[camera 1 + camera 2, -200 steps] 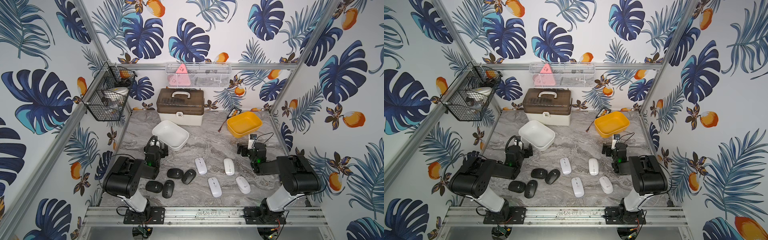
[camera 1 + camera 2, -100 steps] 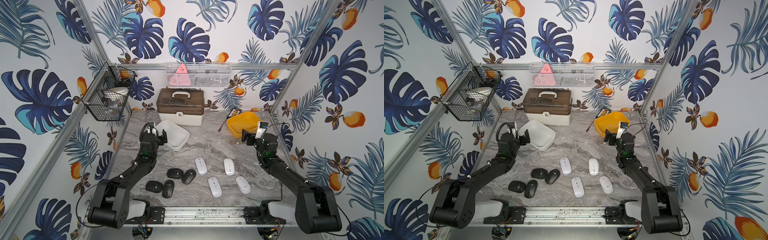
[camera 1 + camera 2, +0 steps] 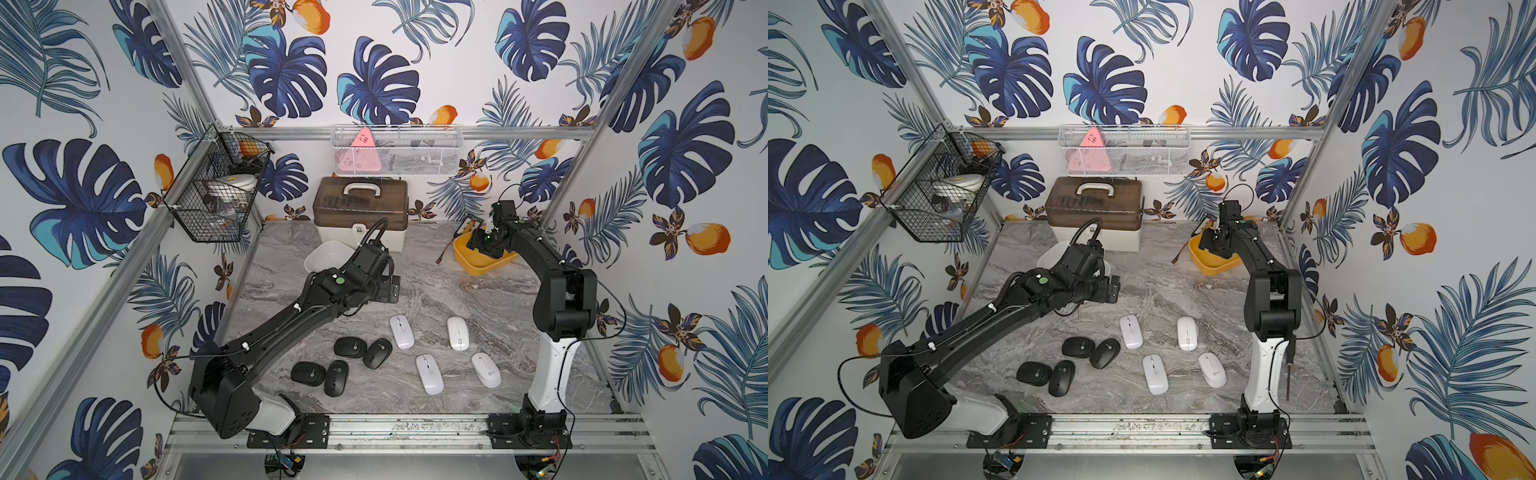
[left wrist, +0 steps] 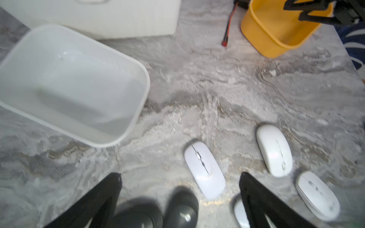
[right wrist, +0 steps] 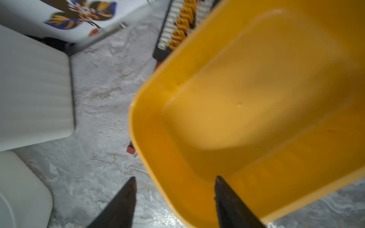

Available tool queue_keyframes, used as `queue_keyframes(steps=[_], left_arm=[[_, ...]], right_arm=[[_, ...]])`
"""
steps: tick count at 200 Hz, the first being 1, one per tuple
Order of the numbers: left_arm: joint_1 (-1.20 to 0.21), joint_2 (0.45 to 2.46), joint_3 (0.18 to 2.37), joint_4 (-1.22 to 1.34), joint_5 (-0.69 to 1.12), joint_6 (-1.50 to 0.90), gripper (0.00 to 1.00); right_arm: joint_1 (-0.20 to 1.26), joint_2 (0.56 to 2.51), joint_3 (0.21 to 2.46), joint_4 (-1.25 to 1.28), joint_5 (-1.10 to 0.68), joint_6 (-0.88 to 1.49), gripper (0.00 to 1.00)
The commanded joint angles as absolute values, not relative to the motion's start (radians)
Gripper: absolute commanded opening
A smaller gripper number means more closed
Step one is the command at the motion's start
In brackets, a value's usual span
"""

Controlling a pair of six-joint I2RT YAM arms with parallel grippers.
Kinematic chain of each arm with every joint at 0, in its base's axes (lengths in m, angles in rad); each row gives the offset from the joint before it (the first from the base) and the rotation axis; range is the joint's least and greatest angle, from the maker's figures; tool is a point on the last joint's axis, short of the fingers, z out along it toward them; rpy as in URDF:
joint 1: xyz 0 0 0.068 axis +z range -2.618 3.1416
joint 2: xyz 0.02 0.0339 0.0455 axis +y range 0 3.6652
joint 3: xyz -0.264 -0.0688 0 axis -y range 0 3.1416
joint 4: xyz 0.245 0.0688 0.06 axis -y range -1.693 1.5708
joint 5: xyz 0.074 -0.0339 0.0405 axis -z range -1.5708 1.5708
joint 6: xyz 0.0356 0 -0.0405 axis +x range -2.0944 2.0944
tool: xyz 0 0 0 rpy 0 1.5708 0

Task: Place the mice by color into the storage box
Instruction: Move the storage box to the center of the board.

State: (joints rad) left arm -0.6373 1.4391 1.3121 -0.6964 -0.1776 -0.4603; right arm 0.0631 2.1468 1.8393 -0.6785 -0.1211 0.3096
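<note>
Eight mice (image 3: 401,331) grouped by colour, worktop (image 3: 457,286) lower centre. Left tool (image 3: 392,289) wide, empty, beside white bin (image 3: 326,254). Right tool (image 5: 175,178) part-open astride yellow bin (image 3: 484,267) rim, likely to reposition it.

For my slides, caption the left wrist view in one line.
Open jaws above white mice, black mice, an empty white bin and a yellow bin.

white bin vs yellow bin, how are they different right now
The white bin sits on the robot's left side of the table; the yellow bin sits on its right side, farther back. The right gripper straddles the yellow bin's rim, one jaw inside and one outside; the left gripper stands away from the white bin. Both are empty, open-topped rounded tubs.
</note>
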Motion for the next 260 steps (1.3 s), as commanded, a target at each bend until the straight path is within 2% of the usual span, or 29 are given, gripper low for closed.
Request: queue_keyframes(steps=[1,9,58,125,194,210,231,260], left_arm=[[-0.652,1.437,1.356,-0.846,-0.132,-0.536,0.99],[-0.653,1.434,1.364,-0.847,-0.118,-0.54,0.99],[-0.639,1.459,1.428,-0.836,-0.038,-0.542,0.99],[-0.508,1.572,1.519,-0.746,0.1,-0.547,0.99],[-0.47,1.637,1.543,-0.695,0.164,-0.546,0.99],[-0.468,1.649,1.543,-0.689,0.174,-0.548,0.99],[-0.467,1.664,1.548,-0.686,0.18,-0.545,0.99],[-0.461,1.67,1.56,-0.687,0.189,-0.53,0.99]], right_arm=[[0.039,2.222,1.9,-0.86,-0.143,0.374,0.33],[0.034,2.247,1.914,-0.864,-0.159,0.38,0.28],[0.044,2.305,1.922,-0.86,-0.211,0.35,0.26],[0.166,2.177,1.723,-0.843,-0.301,0.237,0.25],[0.343,2.002,1.495,-0.933,-0.328,0.1,0.2],[0.341,1.925,1.449,-0.923,-0.322,0.111,0.21],[0.322,1.805,1.425,-0.929,-0.277,0.16,0.3],[0.137,1.685,1.339,-0.939,-0.23,0.333,0.32]])
